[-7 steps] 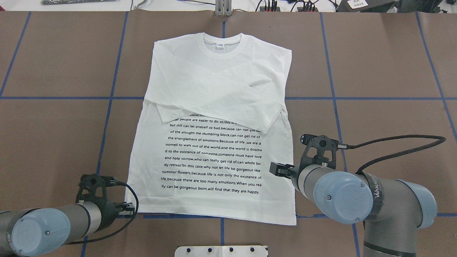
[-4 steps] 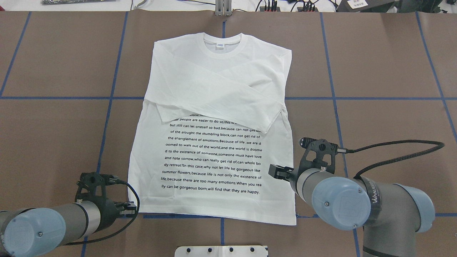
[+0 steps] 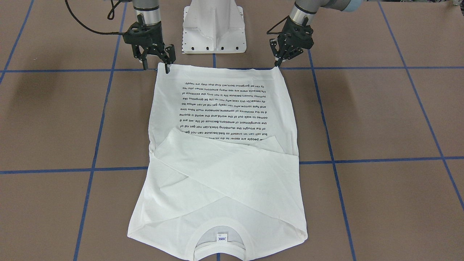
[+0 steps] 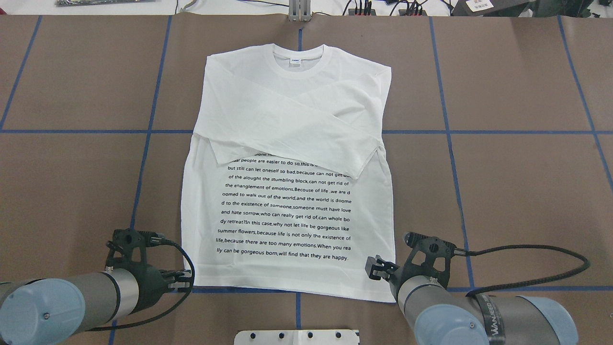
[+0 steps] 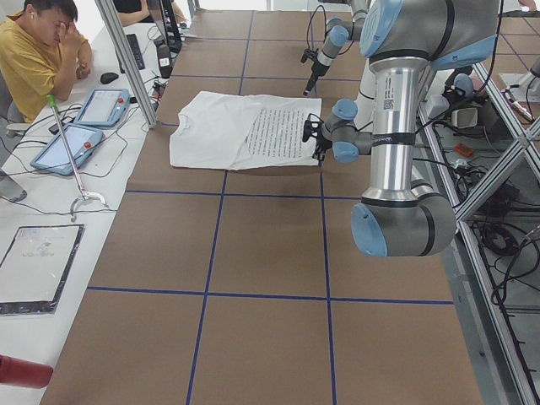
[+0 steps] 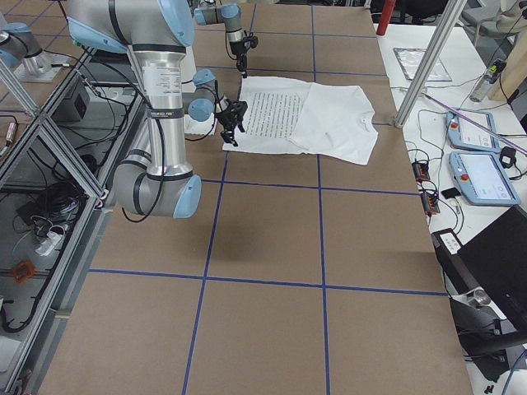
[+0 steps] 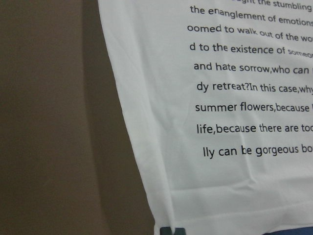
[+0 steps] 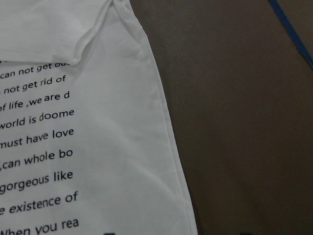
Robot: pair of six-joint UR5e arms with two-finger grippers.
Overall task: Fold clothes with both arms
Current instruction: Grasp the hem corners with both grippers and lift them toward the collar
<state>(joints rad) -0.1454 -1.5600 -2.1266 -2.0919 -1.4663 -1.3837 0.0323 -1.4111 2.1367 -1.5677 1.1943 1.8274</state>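
Observation:
The white long-sleeved shirt lies flat with its printed text up, its collar at the far side and both sleeves crossed over the chest. My left gripper is at the near left hem corner. Its fingers come together to one point on that corner, so it is shut on the cloth. My right gripper is open, and its two fingers straddle the near right hem corner. The left wrist view shows the left edge of the shirt. The right wrist view shows the right edge.
Blue tape lines cross the brown table. The white pedestal base stands just in front of the hem, between the arms. Beyond the collar end are a metal post, tablets and a seated person.
My right gripper has come back along the shirt's right edge to the near hem corner. My left gripper has shifted slightly right, and the near left hem corner has moved inward with it.

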